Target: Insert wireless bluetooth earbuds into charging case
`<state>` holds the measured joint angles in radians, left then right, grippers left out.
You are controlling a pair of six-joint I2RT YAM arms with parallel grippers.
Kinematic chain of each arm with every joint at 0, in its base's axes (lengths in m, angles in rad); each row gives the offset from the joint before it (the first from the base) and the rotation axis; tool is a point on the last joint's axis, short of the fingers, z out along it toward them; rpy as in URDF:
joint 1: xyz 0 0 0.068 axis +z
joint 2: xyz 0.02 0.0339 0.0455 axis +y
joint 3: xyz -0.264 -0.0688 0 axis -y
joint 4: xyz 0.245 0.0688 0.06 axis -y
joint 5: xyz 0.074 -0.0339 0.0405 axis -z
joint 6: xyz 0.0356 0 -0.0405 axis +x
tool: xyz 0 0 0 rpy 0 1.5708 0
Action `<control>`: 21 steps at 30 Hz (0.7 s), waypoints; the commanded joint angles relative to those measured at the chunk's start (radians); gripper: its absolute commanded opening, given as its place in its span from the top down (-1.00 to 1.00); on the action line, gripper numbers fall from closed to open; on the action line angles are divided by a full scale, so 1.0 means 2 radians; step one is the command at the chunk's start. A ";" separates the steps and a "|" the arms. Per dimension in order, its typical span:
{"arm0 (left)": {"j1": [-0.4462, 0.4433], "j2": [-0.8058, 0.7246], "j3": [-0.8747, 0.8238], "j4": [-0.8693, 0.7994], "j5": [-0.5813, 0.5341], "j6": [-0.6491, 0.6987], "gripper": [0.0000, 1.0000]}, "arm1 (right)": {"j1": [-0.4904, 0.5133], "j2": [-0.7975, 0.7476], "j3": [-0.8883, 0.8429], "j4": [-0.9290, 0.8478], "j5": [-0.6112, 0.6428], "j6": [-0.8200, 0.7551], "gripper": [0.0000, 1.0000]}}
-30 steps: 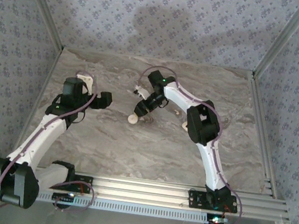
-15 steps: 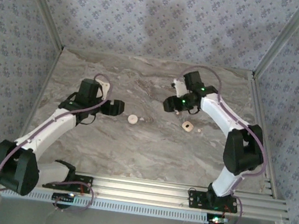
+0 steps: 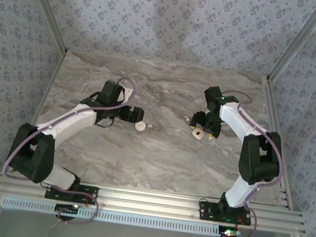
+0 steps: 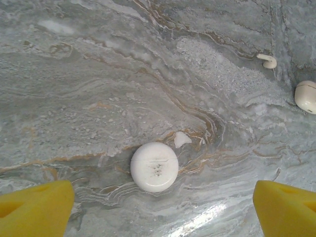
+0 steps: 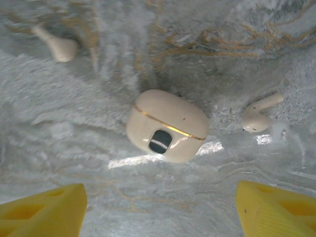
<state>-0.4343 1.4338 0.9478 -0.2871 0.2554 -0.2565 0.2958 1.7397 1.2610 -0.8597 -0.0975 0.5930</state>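
Left tool [image 4: 163, 215] hangs released: yellow fingertips [image 4: 37, 207] spread wide at the bottom corners of the left wrist cam, w/ bare marbled desk [image 4: 98, 74] btw them. Just ahead of it a round white disc [image 4: 154, 167] lies flat on the desk. A small white bit [image 4: 181, 139] sits right by the disc's upper-right rim; can't tell if they touch. At the right edge of that cam is the charging case [image 4: 306, 96], w/ a curved earbud [image 4: 268, 60] near it but apart.

Right tool [image 5: 158, 212] is released too, its yellow tips far apart and gripping nothing. In the right wrist cam the charging case lies on the desk ahead of the tool, roughly centred btw the tips and not touching either. It's cream and rounded, w/ a gold seam line and a dark oval window w/ a pale bar. Lid looks shut. A stemmed earbud [image 5: 259, 116] lies on the desk just to the case's right in that cam, near but not touching, stem angled up-right. A second earbud [image 5: 57, 47] lies up-left, well apart from the case. Both are on the desk, outside the case.

Top cam: both arms reach in toward mid-desk. Left tool sits just beside the disc, right tool just behind the case. Disc and case are well apart.
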 commanded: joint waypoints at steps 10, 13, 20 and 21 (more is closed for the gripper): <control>-0.006 0.031 0.023 0.011 0.017 0.004 -0.86 | -0.010 0.064 -0.002 0.016 0.003 0.059 -0.58; -0.007 0.042 0.027 0.012 0.020 0.008 -0.86 | -0.010 0.068 0.000 0.029 0.001 0.060 -0.49; -0.006 0.060 0.038 0.015 0.030 0.011 -0.86 | -0.008 0.080 0.006 0.040 -0.002 0.059 -0.46; -0.006 0.061 0.039 0.015 0.031 0.012 -0.86 | -0.009 0.083 0.008 0.039 -0.003 0.059 -0.46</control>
<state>-0.4416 1.5455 0.9878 -0.2703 0.2893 -0.2516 0.2810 1.8790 1.2602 -0.7773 -0.0937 0.6926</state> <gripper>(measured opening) 0.932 0.734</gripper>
